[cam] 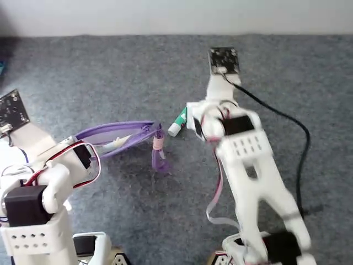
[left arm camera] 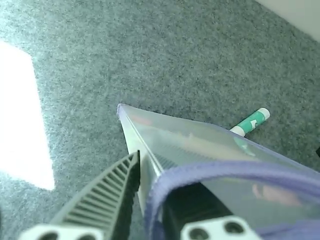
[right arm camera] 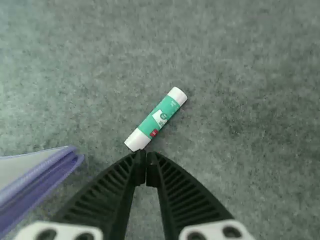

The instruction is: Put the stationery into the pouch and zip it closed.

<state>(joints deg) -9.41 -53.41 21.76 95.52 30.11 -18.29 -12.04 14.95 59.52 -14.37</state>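
Left hand (left arm camera: 150, 192): closed on the rim of the pouch (left arm camera: 200, 150), with 1 finger inside and 1 outside, so the mouth is held up and open.
Right hand (right arm camera: 145, 162): closed with nothing in it; its tips are seen just beside the nearer end of the glue stick (right arm camera: 156, 119).
Glue stick: laid flat on the bench (cam: 110, 72), outside the pouch and near its open end.
Pouch: clear with purple edging, stood on its edge and unzipped; at least 1 pale item can be made out inside, though its kind cannot be told.
Done: the pouch is judged to be partly filled.
Left: 1 glue stick is to be picked up and put in, for which the right hand must first be opened; then the zip is to be closed.
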